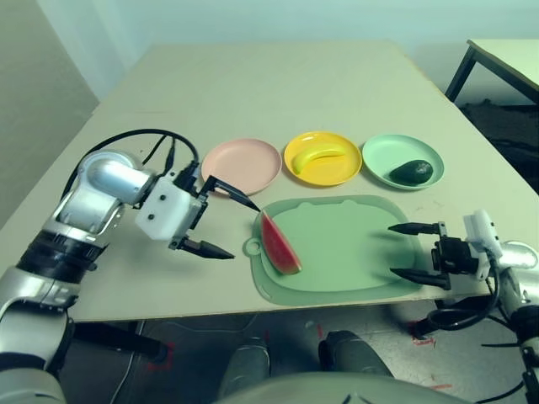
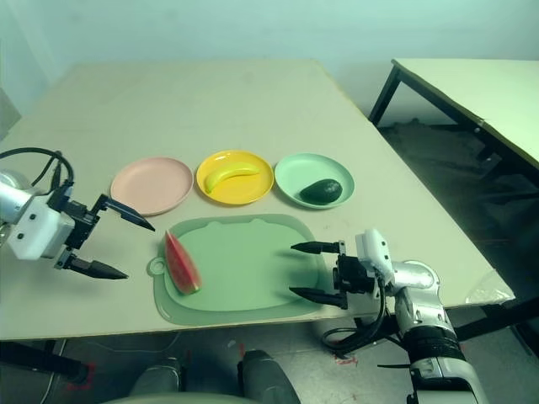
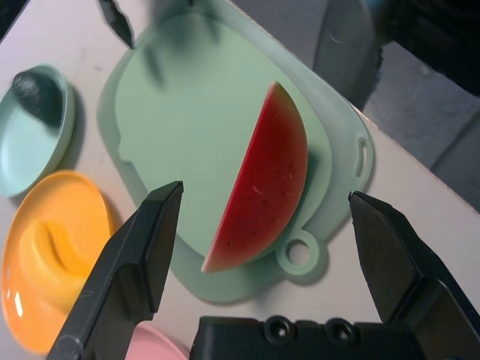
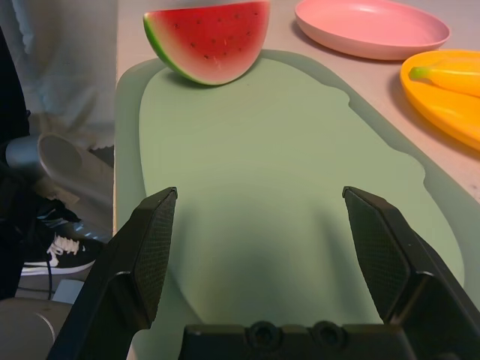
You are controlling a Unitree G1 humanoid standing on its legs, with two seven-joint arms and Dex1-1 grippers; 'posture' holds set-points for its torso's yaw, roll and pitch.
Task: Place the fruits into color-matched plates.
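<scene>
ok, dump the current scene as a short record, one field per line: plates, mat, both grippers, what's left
pink plate: empty
yellow plate: banana on it
mint plate: avocado on it
green mat: watermelon wedge on its left part
left gripper: open, empty, left of the wedge
right gripper: open, empty, over the mat's right part
remaining: watermelon wedge to the pink plate
</scene>
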